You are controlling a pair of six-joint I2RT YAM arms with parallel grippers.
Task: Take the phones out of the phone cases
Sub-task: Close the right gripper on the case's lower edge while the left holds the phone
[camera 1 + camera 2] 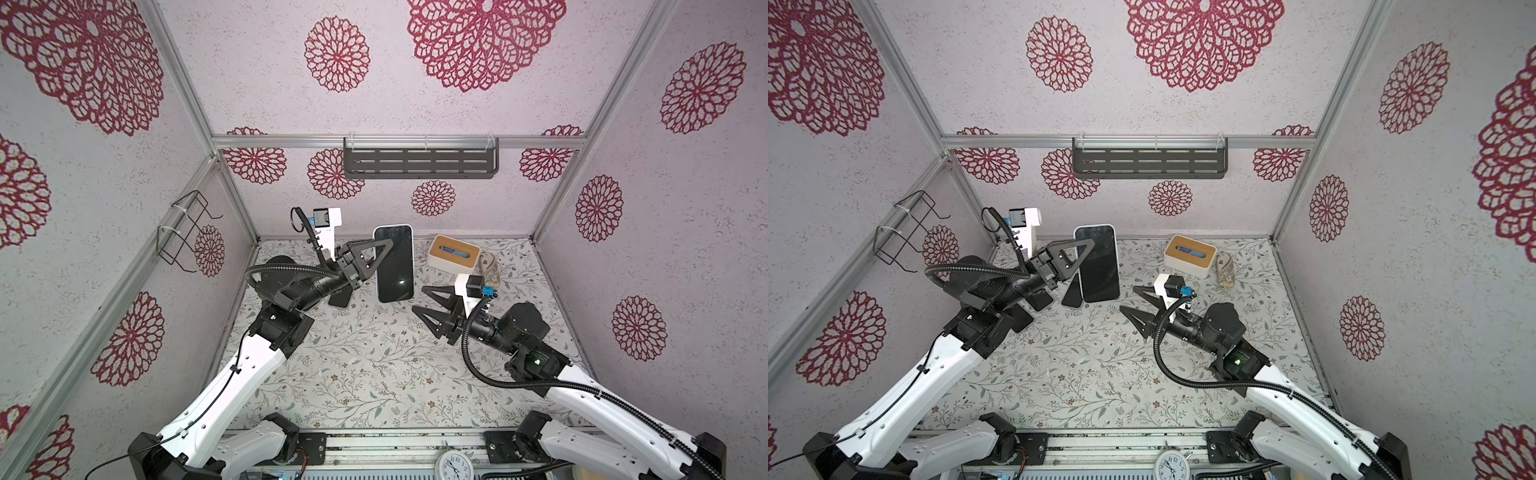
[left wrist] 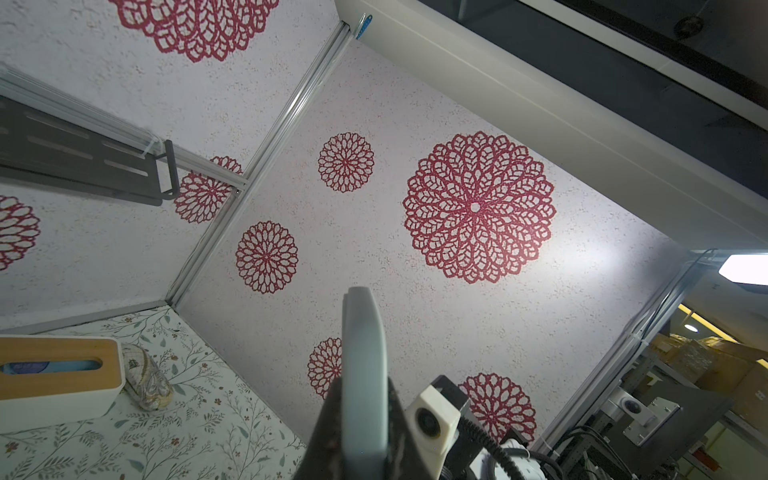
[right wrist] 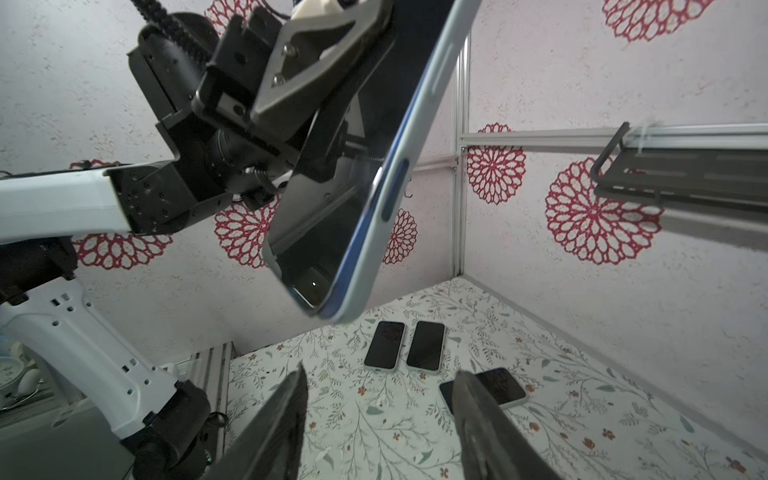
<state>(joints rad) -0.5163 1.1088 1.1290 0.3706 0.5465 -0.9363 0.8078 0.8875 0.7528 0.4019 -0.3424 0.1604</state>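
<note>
A dark-screened phone point(image 1: 395, 266) point(image 1: 1100, 266) in a pale phone case point(image 3: 415, 145) hangs upright above the table in both top views. My left gripper point(image 1: 380, 249) point(image 1: 1081, 253) is shut on its left long edge, one finger across the screen. In the left wrist view the case's edge point(image 2: 363, 353) sits between the fingers. In the right wrist view a strip of the phone's blue side point(image 3: 365, 232) shows along the case rim. My right gripper point(image 1: 417, 298) point(image 1: 1127, 298) point(image 3: 378, 374) stands open and empty, lower and to the right of the phone, apart from it.
Three more phones point(image 3: 384, 345) point(image 3: 426, 345) point(image 3: 486, 390) lie flat on the floral table beneath the held one. A wood-topped tissue box point(image 1: 453, 255) and a patterned pouch point(image 1: 488, 266) sit back right. A grey shelf point(image 1: 419, 162) hangs on the back wall, a wire rack point(image 1: 183, 232) on the left wall.
</note>
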